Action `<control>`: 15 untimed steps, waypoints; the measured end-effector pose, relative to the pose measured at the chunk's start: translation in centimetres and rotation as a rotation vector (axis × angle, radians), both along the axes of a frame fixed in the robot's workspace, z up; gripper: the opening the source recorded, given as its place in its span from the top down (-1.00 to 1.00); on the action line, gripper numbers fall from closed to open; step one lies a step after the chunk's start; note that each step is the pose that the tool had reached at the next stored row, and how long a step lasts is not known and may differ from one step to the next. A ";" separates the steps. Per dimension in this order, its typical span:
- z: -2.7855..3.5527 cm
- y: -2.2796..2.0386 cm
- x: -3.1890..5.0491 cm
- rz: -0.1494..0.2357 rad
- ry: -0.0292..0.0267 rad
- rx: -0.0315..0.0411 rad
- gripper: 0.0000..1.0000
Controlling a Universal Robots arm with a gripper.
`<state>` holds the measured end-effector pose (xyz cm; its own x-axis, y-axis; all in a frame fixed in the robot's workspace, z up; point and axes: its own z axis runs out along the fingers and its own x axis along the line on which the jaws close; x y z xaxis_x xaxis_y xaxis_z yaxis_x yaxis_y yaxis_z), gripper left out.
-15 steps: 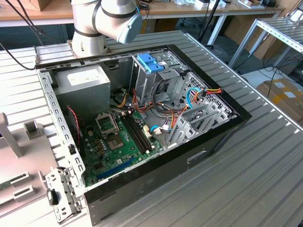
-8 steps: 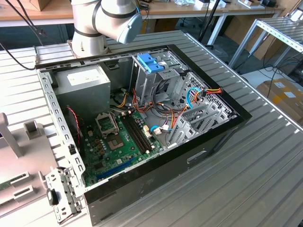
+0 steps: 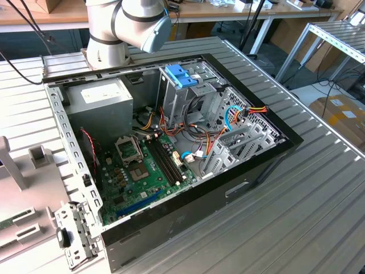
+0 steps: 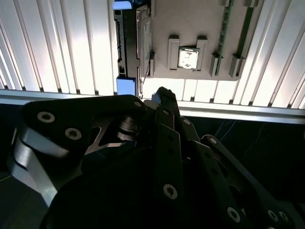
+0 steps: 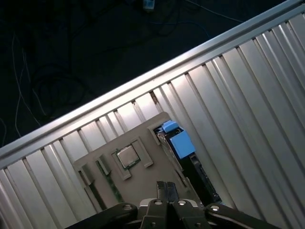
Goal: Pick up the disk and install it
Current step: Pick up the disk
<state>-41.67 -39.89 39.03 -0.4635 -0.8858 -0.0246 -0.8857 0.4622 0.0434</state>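
The disk stands on edge in a slot at the side of a grey holder plate, with blue plastic side pieces on it. In the second wrist view the disk shows as a dark narrow edge with blue pieces at both ends. My gripper hovers above the holder plate, a short way from the disk. Its black fingers are pressed together with nothing between them. In the second wrist view the gripper tip lies just beside the disk's near blue end.
A processor chip and memory sticks sit in the holder plate on the ribbed metal table. The open computer case has a drive cage with a light-blue latch, a grey power-supply box and a green mainboard.
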 end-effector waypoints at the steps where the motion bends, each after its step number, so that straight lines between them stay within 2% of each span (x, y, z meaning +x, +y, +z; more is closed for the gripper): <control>1: 0.00 0.00 0.00 0.009 0.0000 -0.0001 0.79; 15: 0.00 0.00 0.00 0.111 0.0001 0.0000 0.79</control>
